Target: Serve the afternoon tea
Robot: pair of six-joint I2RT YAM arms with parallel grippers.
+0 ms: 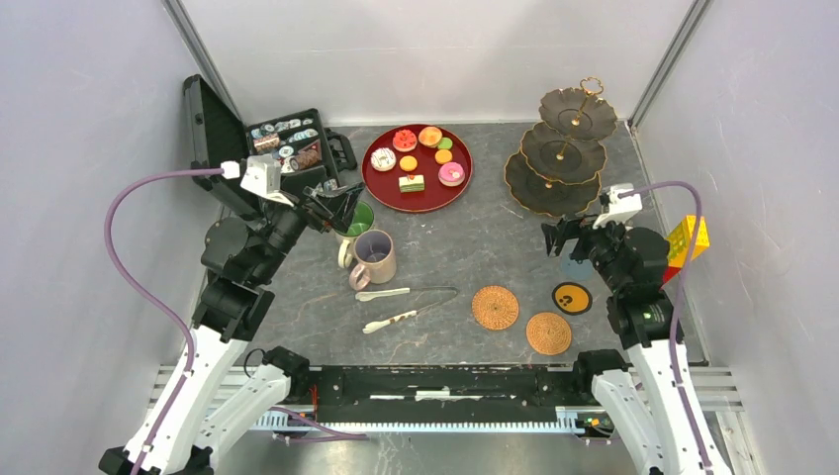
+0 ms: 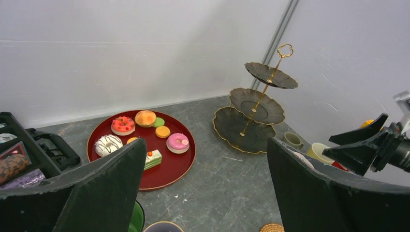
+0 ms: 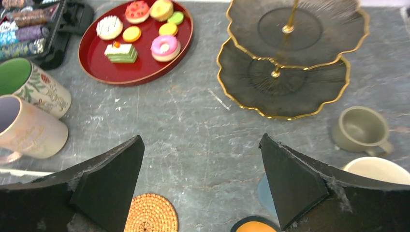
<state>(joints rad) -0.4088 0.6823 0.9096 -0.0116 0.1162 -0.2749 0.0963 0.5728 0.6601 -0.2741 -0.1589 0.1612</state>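
— Where are the cakes (image 1: 451, 174)?
— On the red tray (image 1: 386, 190); the stand (image 1: 564, 148) is right of it. Two mugs (image 1: 376, 257) crowd the tray's near side, below the left tool (image 2: 207, 140). It and the right tool (image 3: 200, 140) gape, empty.

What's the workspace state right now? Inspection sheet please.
Surface: dark stone-look table; no spills seen.
Job's things: toy cakes all on the red tray; three-tier stand has empty tiers; beige mug next to green-lined mug; grey mug and cream mug near the stand.
Clutter: open black case, tongs, woven coasters, black-orange coaster, coloured block.
Grippers: left gripper open, empty; right gripper open, empty.
Cables: purple cables arch outward, one per arm.
Surroundings: plain white walls; nothing else seen.
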